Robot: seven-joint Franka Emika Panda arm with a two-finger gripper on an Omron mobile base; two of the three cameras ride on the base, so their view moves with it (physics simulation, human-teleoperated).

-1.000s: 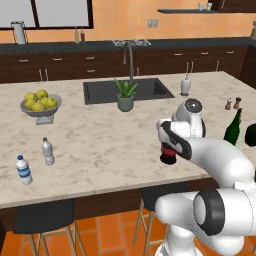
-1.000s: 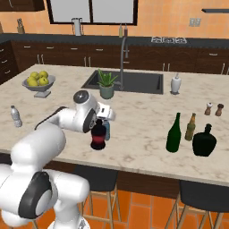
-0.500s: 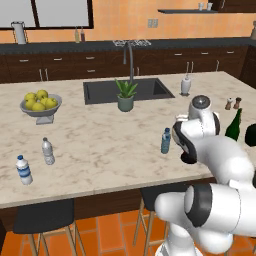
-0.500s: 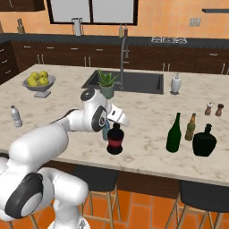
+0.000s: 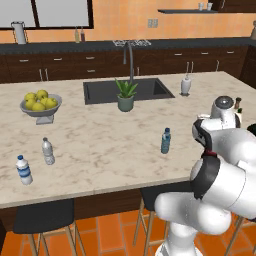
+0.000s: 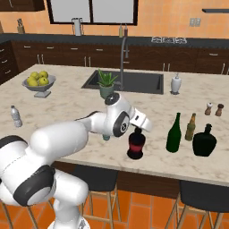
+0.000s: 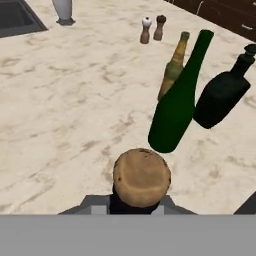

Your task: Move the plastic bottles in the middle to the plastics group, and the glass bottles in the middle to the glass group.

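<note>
At the lower centre of the right base view, the black bottle (image 6: 136, 144) with the red label stands or hangs just at the counter (image 6: 71, 107) surface, its neck under the gripper (image 6: 139, 129); whether its base touches the marble cannot be told. In the hand view its cork top (image 7: 141, 176) sits between the fingers, which appear closed on the neck. To its right in the right base view stand the green bottle (image 6: 173, 133), the brown bottle (image 6: 191, 127) and a squat dark bottle (image 6: 205, 141), with 2 shakers (image 6: 214, 109) behind them toward the upper right. The blue bottle (image 5: 165, 140) waits at mid-frame of the left base view, and the 2 clear bottles (image 5: 35, 160) stand at the lower left of that view. The main risk, as I judge it, is the green bottle: in the hand view it lies directly ahead and near, so carrying the black bottle straight on could knock it into the brown one. A grip only on the narrow neck could also let the round body swing or slip.
</note>
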